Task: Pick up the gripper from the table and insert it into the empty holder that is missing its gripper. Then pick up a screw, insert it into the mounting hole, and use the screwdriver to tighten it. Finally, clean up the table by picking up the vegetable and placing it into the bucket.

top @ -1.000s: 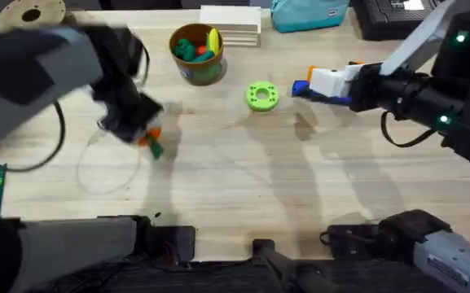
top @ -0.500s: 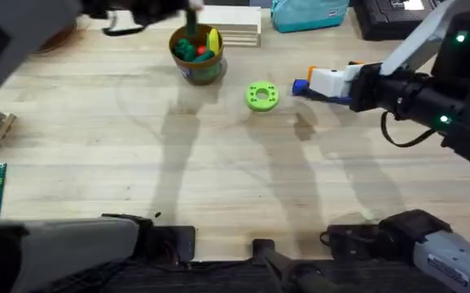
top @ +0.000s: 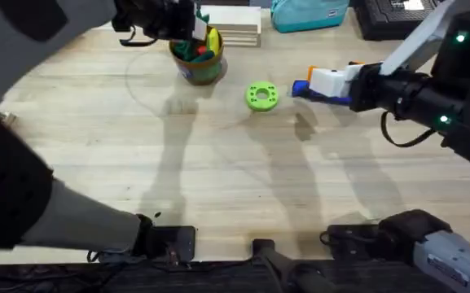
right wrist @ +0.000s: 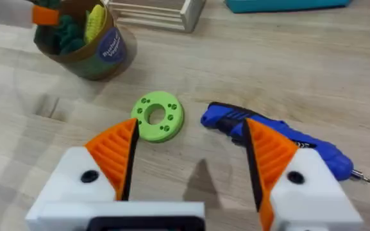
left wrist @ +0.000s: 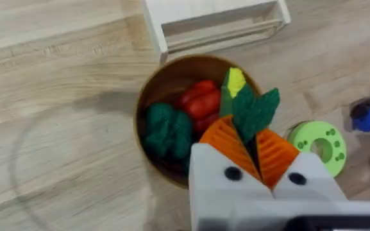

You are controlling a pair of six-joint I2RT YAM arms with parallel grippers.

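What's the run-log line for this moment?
left claw: shut on vegetable, over bucket | right claw: open, above screwdriver

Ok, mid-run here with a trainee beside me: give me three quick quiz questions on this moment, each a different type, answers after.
1. True or false: the left gripper is shut on the vegetable.
2. What lies on the table between the right gripper's open fingers? A) the bucket B) the green disc and the screwdriver C) the teal pouch
3. Fill in: the vegetable hangs above the ____.

Key
1. True.
2. B: the green disc and the screwdriver.
3. bucket, which already holds toy produce.
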